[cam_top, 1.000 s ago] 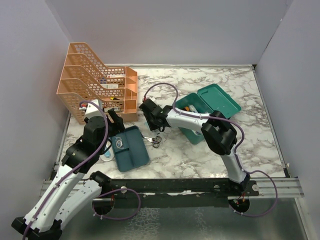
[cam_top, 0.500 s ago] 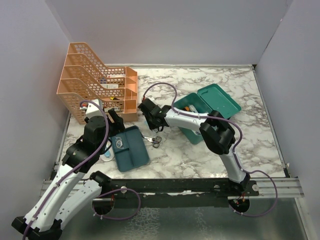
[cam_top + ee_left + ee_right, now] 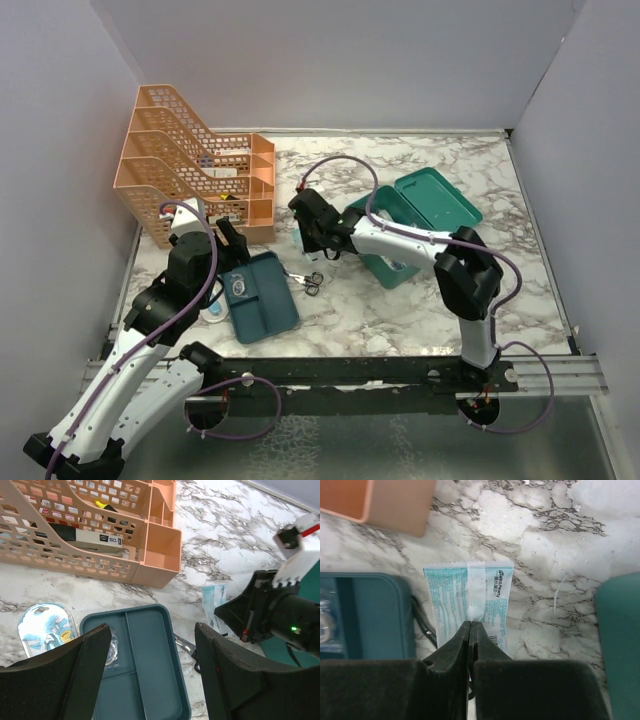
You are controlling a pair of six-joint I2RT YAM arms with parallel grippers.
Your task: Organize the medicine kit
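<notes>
The right end effector is pressing its fingers together, pinching the middle of a flat, pale teal-and-white printed sachet. In the wrist view the sachet is extending toward 12 o'clock. The left end effector is hovering with its fingers spread above a dark teal divided plastic tray. The medicine kit, a teal rectangular box with rounded corners, is sitting on the marble-patterned worktop at 3 o'clock of the right end effector. Its lid is lying open toward 1 o'clock. An orange mesh file rack is standing at 10 o'clock.
</notes>
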